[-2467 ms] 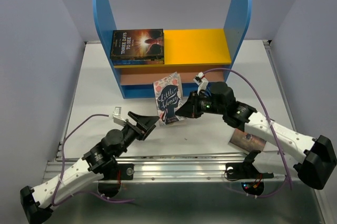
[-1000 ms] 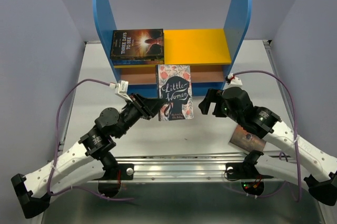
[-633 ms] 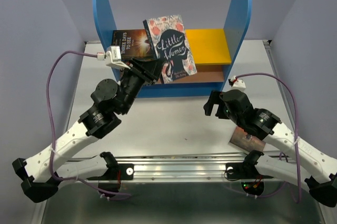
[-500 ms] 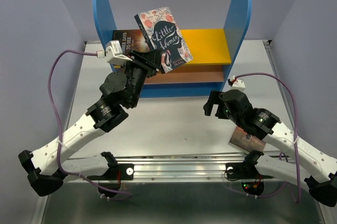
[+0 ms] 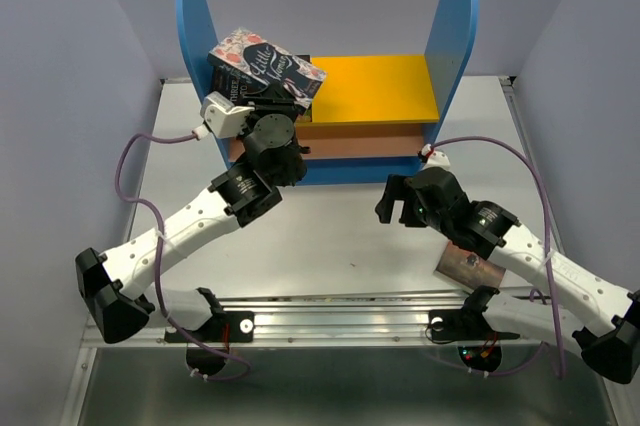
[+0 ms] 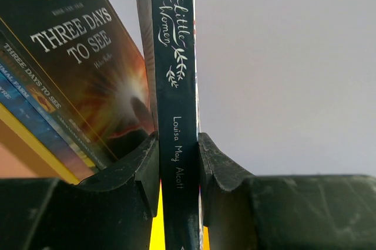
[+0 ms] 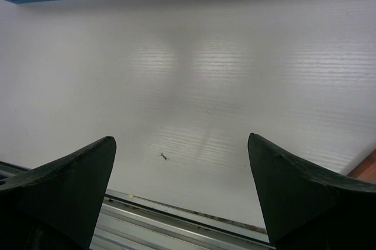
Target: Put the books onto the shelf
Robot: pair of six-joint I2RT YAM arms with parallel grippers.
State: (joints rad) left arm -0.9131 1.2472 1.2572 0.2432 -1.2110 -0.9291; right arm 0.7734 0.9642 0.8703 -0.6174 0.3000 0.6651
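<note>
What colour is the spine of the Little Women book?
Near-black spine with white lettering and leaf sprigs; clearest in the left wrist view.

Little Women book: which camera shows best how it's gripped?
Left wrist view: the spine of Little Women is clamped in the left hand. The top external view shows its cover tilted over the Three Days to See stack, the grip hard to make out. The right wrist view misses it: table under the open right hand.

Rear overhead plus wrist closeups, shelf (image 5: pixel 385 86) shared
</note>
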